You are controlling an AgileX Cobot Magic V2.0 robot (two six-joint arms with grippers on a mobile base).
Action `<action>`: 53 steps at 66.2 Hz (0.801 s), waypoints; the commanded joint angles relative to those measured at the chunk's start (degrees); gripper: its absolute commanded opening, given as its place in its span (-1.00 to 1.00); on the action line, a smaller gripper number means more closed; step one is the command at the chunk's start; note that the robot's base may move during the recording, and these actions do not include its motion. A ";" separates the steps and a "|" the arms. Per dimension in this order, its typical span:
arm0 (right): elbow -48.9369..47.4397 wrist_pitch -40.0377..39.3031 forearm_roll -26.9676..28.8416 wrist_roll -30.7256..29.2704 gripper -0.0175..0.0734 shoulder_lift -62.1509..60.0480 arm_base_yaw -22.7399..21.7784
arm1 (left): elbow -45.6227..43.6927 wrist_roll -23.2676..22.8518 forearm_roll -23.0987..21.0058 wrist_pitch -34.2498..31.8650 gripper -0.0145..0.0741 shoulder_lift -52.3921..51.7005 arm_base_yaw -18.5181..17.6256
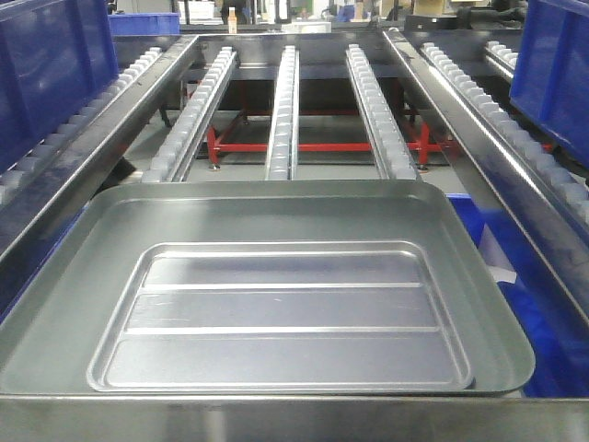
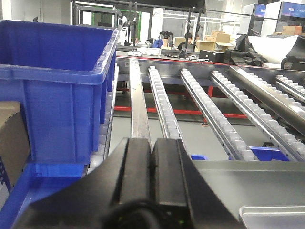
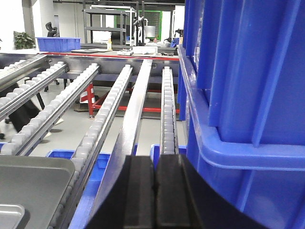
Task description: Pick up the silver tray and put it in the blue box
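At far left a blue crate (image 1: 46,64) stands on the outer roller lane, out of the working area. The left wrist view shows its upper inner wall but not its floor, so I cannot tell what it holds. A cardboard box (image 2: 12,138) sits just beside it, lower down.

The left fingers (image 2: 137,167) are pressed together with nothing between them. They are raised near the tray's left side and point down the roller rails (image 1: 283,110).

The silver tray (image 1: 276,304) lies flat and base-up-to-view in the middle, below the near ends of the rails, its sunken floor and two ridges bare. Blue plastic shows past its right and far edges, but the tray is not inside a blue box. Anything under it is hidden. Neither arm touches it, and the placing is still to be done.

The right fingers (image 3: 140,191) are likewise closed on nothing, held level out to the right of the tray. Just beside them a second blue crate (image 3: 248,95) fills the right lane, and its inside is out of sight.
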 commanded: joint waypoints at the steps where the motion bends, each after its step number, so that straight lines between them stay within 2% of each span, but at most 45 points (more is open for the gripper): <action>1: 0.15 -5.27 0.06 -0.46 -0.51 -1.20 -0.24 | -0.12 -0.31 -0.06 -4.80 -0.89 -0.94 0.09; 41: 0.15 -5.27 0.06 -0.46 -0.51 -1.20 -0.24 | -0.12 -0.31 0.98 -5.23 -0.89 -0.94 0.09; 53: -0.22 -5.12 0.06 -0.46 -0.51 -1.20 -0.24 | -0.71 -0.31 1.10 -1.97 -0.89 -0.94 0.09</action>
